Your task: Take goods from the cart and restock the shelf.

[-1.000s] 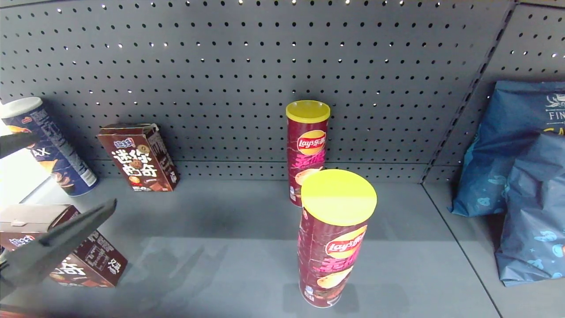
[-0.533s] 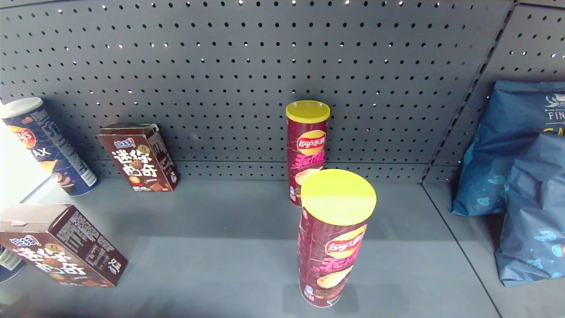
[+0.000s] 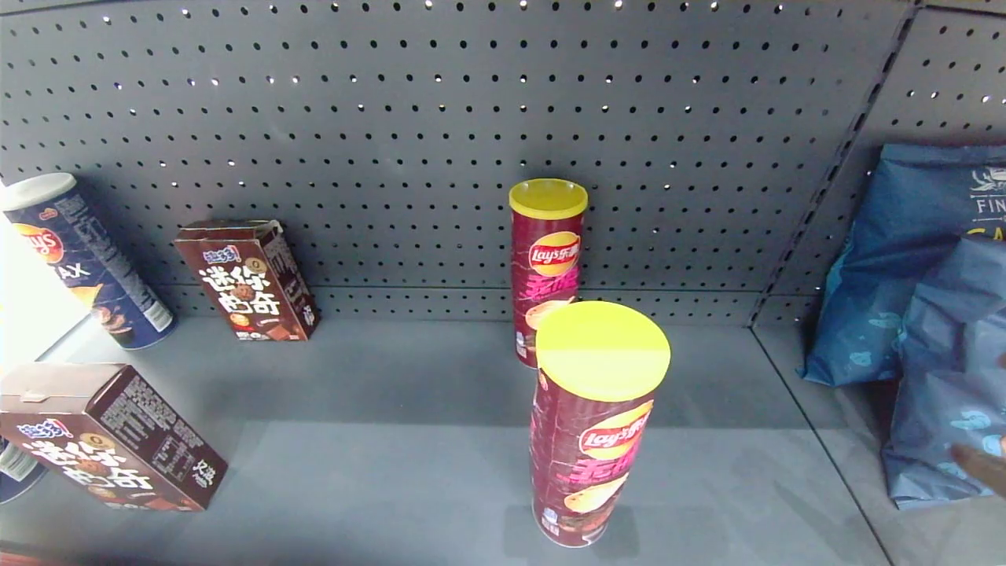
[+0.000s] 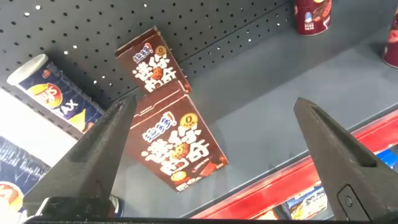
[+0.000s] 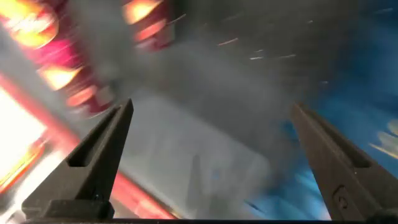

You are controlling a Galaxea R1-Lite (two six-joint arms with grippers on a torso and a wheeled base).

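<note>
Left gripper and right gripper both gaped wide, carrying nothing.
On the shelf, a red chip can stood upright at lower centre with a second can in file behind it, labels outward, likely faced for display. The right wrist view was smeared. A dark tip, cut off at the lower right edge over the blue bags, was perhaps that gripper's finger.

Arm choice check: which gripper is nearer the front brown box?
Left. The left gripper, open, hangs just before the front brown box at the left end of the shelf; the right gripper is by the blue bags, far right.
</note>
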